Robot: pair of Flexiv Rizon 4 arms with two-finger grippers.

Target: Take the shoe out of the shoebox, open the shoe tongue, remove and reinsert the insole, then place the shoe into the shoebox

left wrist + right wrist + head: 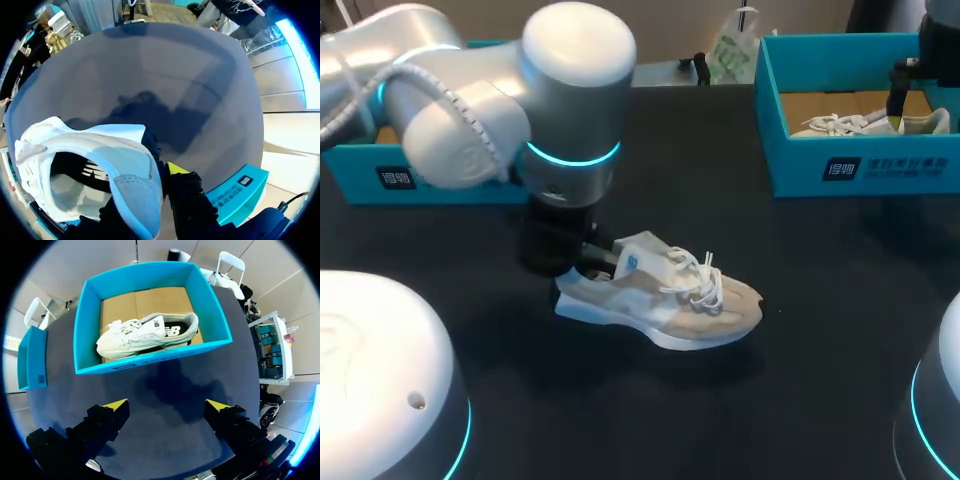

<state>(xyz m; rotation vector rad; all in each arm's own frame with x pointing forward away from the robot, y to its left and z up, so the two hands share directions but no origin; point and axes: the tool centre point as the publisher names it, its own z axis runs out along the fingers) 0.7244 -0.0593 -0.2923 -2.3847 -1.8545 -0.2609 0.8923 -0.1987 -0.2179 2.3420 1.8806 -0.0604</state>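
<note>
The shoe (665,300) is held up above the surface (840,300), its heel pinched in my left hand (150,187); I judge the tongue and insole steps not yet done. My right hand (167,412) hangs wide open and empty before the shoebox (150,358), which holds a second shoe (145,335).

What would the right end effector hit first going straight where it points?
Probably the bare black table just short of the blue shoebox front wall; depth is unclear, so maybe the wall itself.
</note>
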